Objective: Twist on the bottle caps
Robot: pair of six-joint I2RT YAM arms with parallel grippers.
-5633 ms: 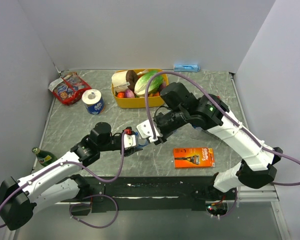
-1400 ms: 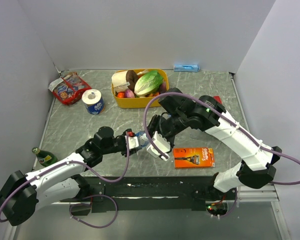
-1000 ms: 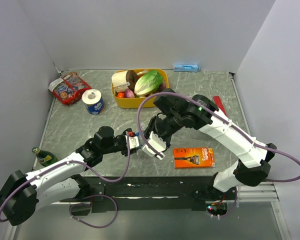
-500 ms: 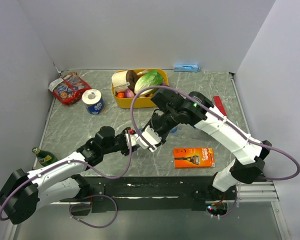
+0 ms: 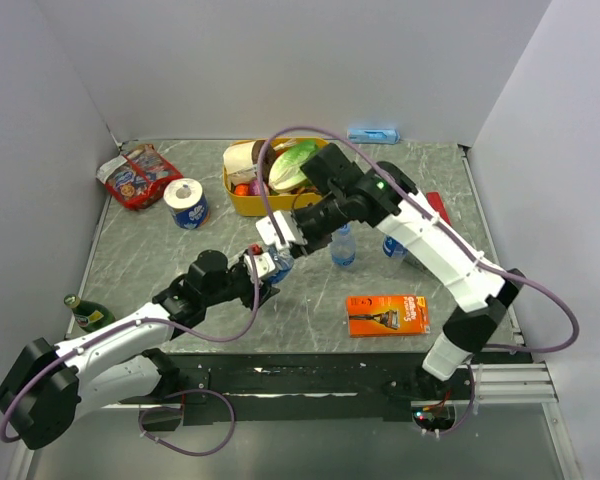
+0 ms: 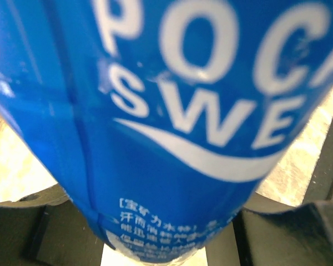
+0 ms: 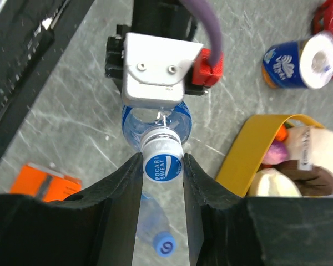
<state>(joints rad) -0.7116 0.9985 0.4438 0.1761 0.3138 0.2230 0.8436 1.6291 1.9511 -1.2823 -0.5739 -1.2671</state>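
Swinging left since a second before, the right arm reached mid-table. We saw the yellow tub (image 5: 265,208) at the far side holding a cabbage (image 5: 300,165) and other foods. The blue-labelled bottle (image 6: 172,111) stood clamped in the left gripper (image 5: 264,268). The right gripper (image 7: 162,166) pinched its blue-topped, white-rimmed bottle cap (image 7: 162,164).

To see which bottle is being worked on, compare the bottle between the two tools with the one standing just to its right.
The gripped bottle is clamped round its body by the left tool; the free bottle stands untouched on the table. The gripped bottle's cap is pinched by the shut right tool; the free bottle's cap has nothing on it. Both are small; the free one is clear with a blue cap, the gripped one blue-labelled with a blue-topped white cap.
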